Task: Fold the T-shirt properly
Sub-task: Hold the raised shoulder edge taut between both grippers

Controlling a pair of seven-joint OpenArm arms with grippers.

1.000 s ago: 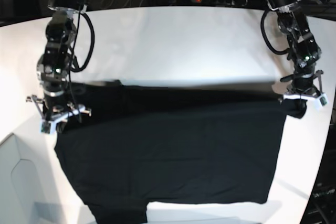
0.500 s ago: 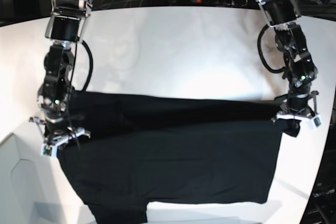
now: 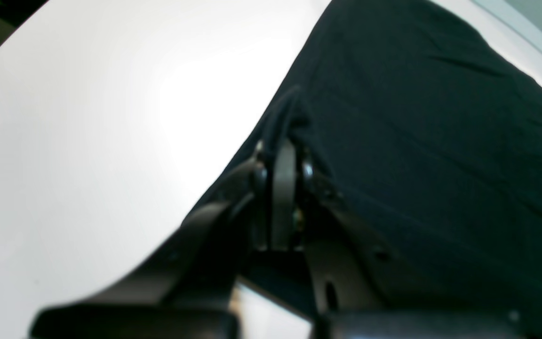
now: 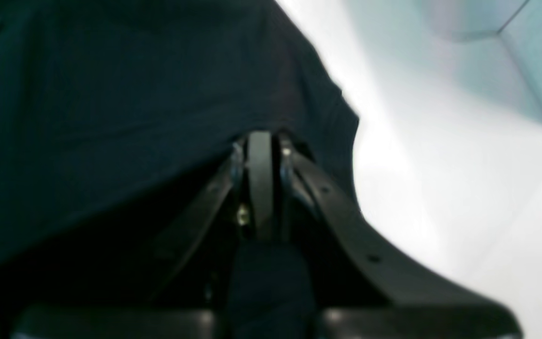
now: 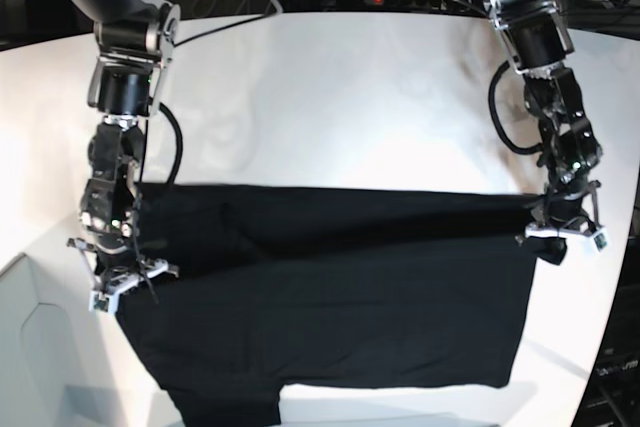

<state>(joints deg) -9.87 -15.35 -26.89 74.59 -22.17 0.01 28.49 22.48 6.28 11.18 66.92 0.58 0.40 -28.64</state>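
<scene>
T-shirt lay across the near half of the white desk, far part folded over toward the near side and strung between the two grippers. Handling, my read: light, limp, no stiffness of its own, so it would sag or wrinkle wherever it wasn't pulled taut. Not fragile, not very slippery, but a single layer could creep out of a weak pinch. Best hold was at the two ends of the fold, one per side, both layers if the whole edge had to move; a mid-edge grab would have bunched it. Left gripper: jaws closed, black cloth pinched at the tips, a peak of fabric standing up just beyond them. Right gripper: jaws closed too, clamped on cloth near the other side, with a taut fold running off from the tips. Couldn't tell how many layers either one had; dark on dark hid that. Both sat low over the shirt, near its side edges. Lowering evenly and keeping light side tension looked right; uneven release would have skewed the fold.
</scene>
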